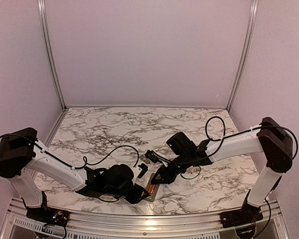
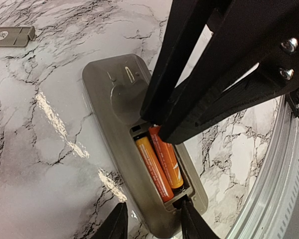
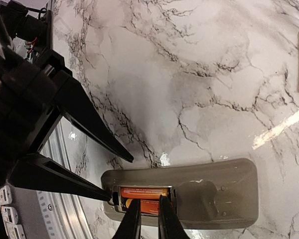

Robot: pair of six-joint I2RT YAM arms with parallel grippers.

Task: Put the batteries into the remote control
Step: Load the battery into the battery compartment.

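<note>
From above we can barely make out the remote control [image 1: 152,190]. Both wrists crowd over it near the front edge of the tabletop [image 1: 114,129], and only a sliver with an orange glint shows. It lies grey back up, so its front is hidden.

In the left wrist view the right end effector [image 2: 159,130] covers the ends of the batteries [image 2: 159,164] toward the remote's middle, so we cannot tell how they sit there. The rest of the two batteries lies side by side in the recess.

The right end effector's fingers are nearly pressed together, with only a slit between them. Their tips are down on the batteries, and we see nothing pinched.

The left end effector [image 3: 122,179] is spread. One tip touches the remote's end by the recess, and the other sits just beside its long edge.

A loose grey cover plate [image 2: 10,36] lies well apart, farther back, cut off at the frame edge.
</note>
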